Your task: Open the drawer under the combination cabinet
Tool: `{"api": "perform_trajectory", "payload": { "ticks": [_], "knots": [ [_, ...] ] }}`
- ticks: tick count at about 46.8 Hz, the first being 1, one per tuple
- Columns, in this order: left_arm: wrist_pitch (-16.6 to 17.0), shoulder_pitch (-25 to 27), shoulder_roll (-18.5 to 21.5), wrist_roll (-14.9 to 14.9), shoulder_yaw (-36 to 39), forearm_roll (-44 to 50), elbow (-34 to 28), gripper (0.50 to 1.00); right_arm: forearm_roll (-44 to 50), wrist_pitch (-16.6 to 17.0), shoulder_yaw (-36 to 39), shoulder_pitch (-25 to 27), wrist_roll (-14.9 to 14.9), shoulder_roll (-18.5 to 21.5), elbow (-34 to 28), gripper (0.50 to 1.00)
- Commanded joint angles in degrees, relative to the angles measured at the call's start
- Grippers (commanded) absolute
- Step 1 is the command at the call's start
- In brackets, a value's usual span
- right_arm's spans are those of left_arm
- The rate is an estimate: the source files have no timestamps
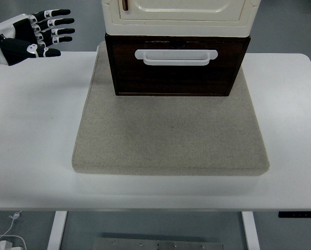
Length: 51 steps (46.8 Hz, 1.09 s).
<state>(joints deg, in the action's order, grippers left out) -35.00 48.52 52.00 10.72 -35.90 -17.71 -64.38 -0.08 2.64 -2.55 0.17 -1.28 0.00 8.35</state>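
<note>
The dark drawer (176,65) is sitting at twelve o'clock on the desk (30,130), closed by the look of it, with its front facing the near edge. It is resting on a beige mat (171,135), and a cream cabinet (179,15) is stacked directly on top of it. A white handle (176,56) is running across the upper part of the drawer front, its long axis lying left to right.

The left hand (33,36) is hovering at about ten o'clock, over the far left corner of the desk, with its fingers (56,23) spread wide and pointing toward three o'clock, holding nothing. From this hand the handle is lying off toward three o'clock and a little nearer, well apart from it. The right hand is not showing at all, so the left is the nearer one. Judging from this, the reach is only beginning: the hand is needing to travel across, hook the handle, and pull toward six o'clock.
</note>
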Motion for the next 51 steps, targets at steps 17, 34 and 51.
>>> {"api": "perform_trajectory", "payload": {
  "ticks": [17, 34, 51],
  "knots": [
    [0.0, 1.14, 3.55, 0.0, -0.04, -12.95, -8.48, 1.0, 0.17, 0.09, 0.0, 0.0, 0.05, 0.0, 0.0, 0.928],
    [0.0, 11.42, 3.02, -0.96, 1.19, -25.26, -11.47, 1.0, 0.26, 0.09, 0.0, 0.0, 0.05, 0.0, 0.09, 0.928],
    [0.0, 18.54, -1.81, -4.74, 1.19, -33.97, -11.38, 1.0, 0.26, 0.35, 0.0, 0.0, -0.04, 0.0, 0.09, 0.928]
  ]
}}
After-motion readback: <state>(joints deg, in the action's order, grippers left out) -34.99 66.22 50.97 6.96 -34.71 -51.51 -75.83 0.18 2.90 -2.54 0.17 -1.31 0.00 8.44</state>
